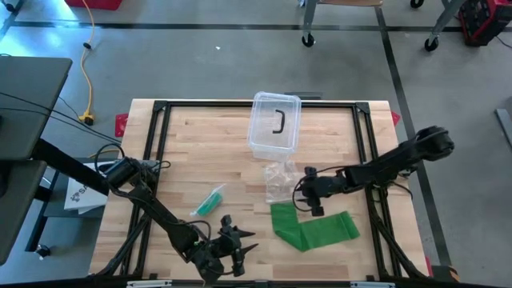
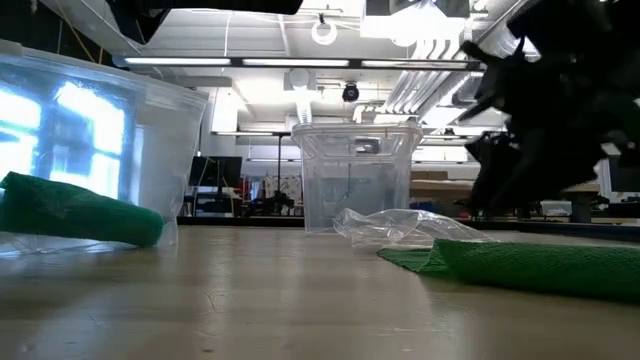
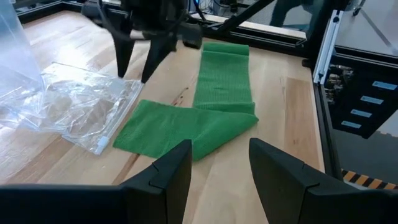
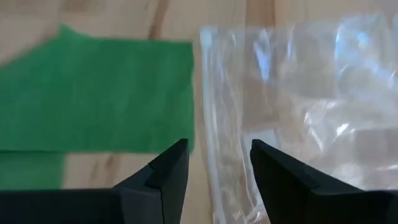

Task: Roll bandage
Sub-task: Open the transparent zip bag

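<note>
My right gripper, fingers parted and empty, hovers over the plastic bag's edge, beside the green bandage, unrolled, rolling not begun.

Bright overhead light, soft blur

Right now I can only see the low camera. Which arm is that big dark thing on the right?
Observer: That is the right end effector. It hangs above the plastic bag's edge, beside one end of the green bandage.
Operator: Is it holding anything?
Observer: No. Its fingers are open, with nothing between them.
Operator: Where is the other arm?
Observer: The left end effector waits to the bandage's left, open and empty.
</note>
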Robot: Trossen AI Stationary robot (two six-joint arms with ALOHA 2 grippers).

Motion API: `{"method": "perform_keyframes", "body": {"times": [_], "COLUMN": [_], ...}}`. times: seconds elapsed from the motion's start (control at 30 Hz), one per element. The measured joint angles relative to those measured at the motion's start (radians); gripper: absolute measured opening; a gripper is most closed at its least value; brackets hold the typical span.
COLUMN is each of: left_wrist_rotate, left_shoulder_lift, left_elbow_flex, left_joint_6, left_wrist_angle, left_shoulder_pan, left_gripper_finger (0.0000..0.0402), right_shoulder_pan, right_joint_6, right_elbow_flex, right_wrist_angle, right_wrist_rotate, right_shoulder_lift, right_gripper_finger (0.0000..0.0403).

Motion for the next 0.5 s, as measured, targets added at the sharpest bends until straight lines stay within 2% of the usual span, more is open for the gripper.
{"method": "perform_keyframes", "body": {"times": [0.2,0.3,0.43,0.5], "left_wrist_rotate": [0.002,0.003,0.003,0.003], "left_shoulder_lift": [0.000,0.000,0.000,0.000], "left_elbow_flex": [0.000,0.000,0.000,0.000], "left_joint_6": [0.000,0.000,0.000,0.000], "left_wrist_angle": [0.000,0.000,0.000,0.000], "left_shoulder_pan": [0.000,0.000,-0.002,-0.002], "left_gripper_finger": [0.0154,0.0154,0.0154,0.0154], "right_shoulder_pan": [-0.009,-0.015,-0.015,-0.015], "right_joint_6": [0.027,0.089,0.131,0.151], "right_elbow_flex": [0.002,0.004,0.005,0.008], "right_wrist_angle": [0.033,0.043,0.045,0.039], "right_wrist_rotate": [0.012,-0.005,-0.012,-0.010], "right_shoulder_lift": [0.130,0.173,0.180,0.161], "right_gripper_finger": [0.0147,0.0107,0.0028,0.0009]}}
